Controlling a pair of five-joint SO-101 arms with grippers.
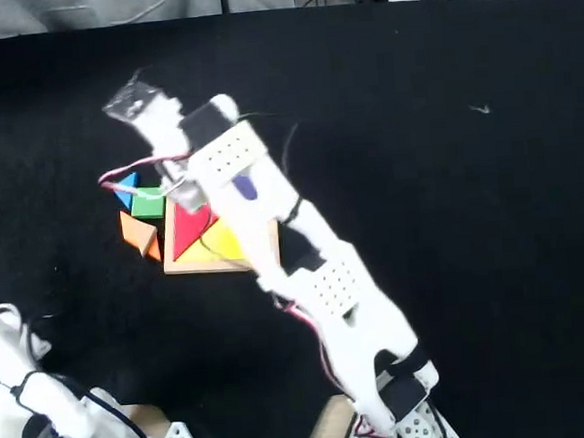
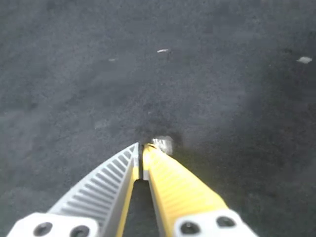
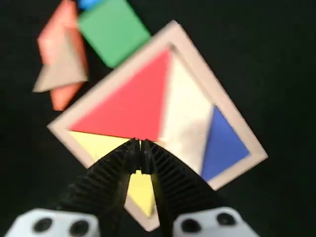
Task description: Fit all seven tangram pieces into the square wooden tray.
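Closure was noted at the left claw (image 2: 142,146), its jaws pressed together over bare black desk (image 2: 222,74), well apart from the work. Above the square wooden tray (image 3: 212,89) the right claw (image 3: 139,143) was poised with jaws pressed together and nothing pinched, over the seam between the red triangle (image 3: 128,106) and yellow triangle (image 3: 96,145), a blue piece (image 3: 222,143) being seated beside bare wood. Filling was judged partly done; next, the jaws would need to be spread and lowered onto the green square (image 3: 113,32) or orange pieces (image 3: 61,59) lying just outside the rim.
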